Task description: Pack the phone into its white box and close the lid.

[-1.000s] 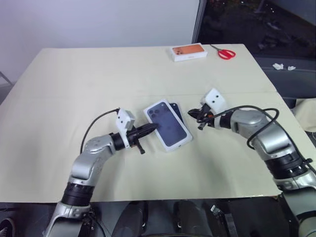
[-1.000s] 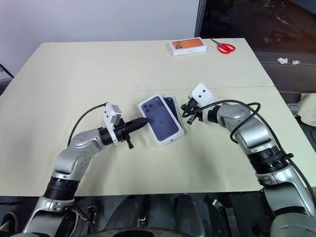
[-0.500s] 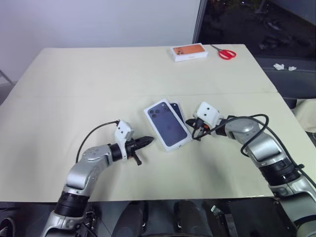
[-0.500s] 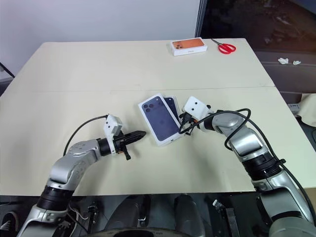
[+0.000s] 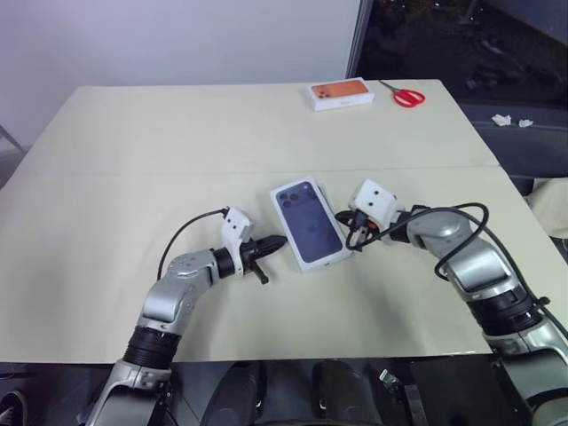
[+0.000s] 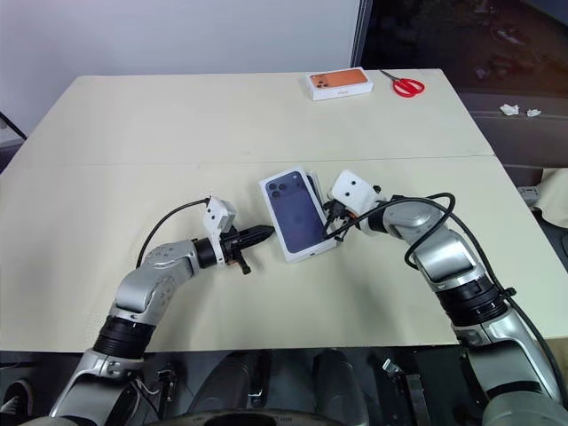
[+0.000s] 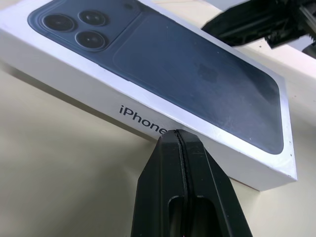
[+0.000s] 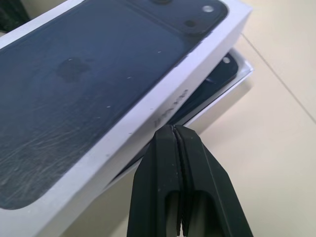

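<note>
White lid point(image 5: 310, 222) at frame centre, skewed over box point(image 8: 232, 81) and phone point(image 8: 217, 74), long axis running up-left to down-right, flanked by shut left gripper point(image 5: 277, 241) at its lower-left edge and shut, empty right gripper point(image 5: 351, 224) touching its right side.

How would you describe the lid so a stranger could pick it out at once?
Start at the tan table and look near its middle, between the two end effectors. The lid lies there, partly over the white box holding the phone. It shows a dark blue phone print, unlike the orange-printed box at the far edge.
</note>
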`<state>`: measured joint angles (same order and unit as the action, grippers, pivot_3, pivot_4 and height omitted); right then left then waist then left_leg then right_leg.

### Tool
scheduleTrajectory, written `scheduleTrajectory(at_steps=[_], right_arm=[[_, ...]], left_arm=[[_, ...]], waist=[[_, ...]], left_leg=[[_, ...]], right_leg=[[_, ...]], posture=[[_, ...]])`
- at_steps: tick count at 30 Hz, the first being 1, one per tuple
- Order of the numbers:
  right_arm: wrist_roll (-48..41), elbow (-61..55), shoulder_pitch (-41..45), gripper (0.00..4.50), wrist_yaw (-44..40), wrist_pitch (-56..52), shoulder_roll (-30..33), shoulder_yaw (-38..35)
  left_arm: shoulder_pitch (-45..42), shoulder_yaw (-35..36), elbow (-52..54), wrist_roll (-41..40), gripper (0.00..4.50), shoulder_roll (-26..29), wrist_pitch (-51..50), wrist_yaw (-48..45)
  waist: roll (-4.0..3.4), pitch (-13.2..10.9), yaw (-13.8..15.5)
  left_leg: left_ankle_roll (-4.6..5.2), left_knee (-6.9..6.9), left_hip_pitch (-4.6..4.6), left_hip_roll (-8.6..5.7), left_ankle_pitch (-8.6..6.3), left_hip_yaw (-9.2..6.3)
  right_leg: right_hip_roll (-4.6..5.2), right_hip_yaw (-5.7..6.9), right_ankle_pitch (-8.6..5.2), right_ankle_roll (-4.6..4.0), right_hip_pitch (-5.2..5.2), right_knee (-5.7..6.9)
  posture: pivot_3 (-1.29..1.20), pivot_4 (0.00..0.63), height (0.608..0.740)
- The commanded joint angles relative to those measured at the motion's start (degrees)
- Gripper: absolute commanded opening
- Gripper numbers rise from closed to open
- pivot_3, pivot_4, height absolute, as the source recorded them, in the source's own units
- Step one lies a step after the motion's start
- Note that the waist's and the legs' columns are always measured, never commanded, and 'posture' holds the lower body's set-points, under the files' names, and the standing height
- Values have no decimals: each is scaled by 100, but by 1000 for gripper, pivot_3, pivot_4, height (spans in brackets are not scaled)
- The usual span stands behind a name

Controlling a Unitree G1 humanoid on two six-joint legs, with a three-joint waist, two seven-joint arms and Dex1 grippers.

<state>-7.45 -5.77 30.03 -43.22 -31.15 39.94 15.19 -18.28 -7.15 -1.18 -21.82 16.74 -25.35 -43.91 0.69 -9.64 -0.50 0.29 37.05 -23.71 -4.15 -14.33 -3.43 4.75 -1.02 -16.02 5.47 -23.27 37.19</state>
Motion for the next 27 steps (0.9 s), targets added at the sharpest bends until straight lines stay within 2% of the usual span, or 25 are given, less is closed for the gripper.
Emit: scheduleTrajectory(at_steps=[1,19,27], right_arm=[[36,-263,54,51,-2,-20,-29,-207],[420,88,193,51,79,-9,-201,-176],[488,70,186,51,82,-27,-291,-214]], left_arm=[[-170,46,48,-17,0,-75,140,-24],[-663,117,-363,35,0,-359,223,23],[-631,153,-415,39,0,-366,274,35]], waist=[[0,0,0],[0,0,2],[0,0,-3]], left_leg=[[0,0,0,0,0,0],[-2,3,0,-1,1,0],[-9,3,0,-1,6,0]], right_leg=[[0,0,0,0,0,0],[-2,1,0,0,1,2],[-3,1,0,1,0,3]], posture=[[0,150,740],[0,150,740],[0,150,740]])
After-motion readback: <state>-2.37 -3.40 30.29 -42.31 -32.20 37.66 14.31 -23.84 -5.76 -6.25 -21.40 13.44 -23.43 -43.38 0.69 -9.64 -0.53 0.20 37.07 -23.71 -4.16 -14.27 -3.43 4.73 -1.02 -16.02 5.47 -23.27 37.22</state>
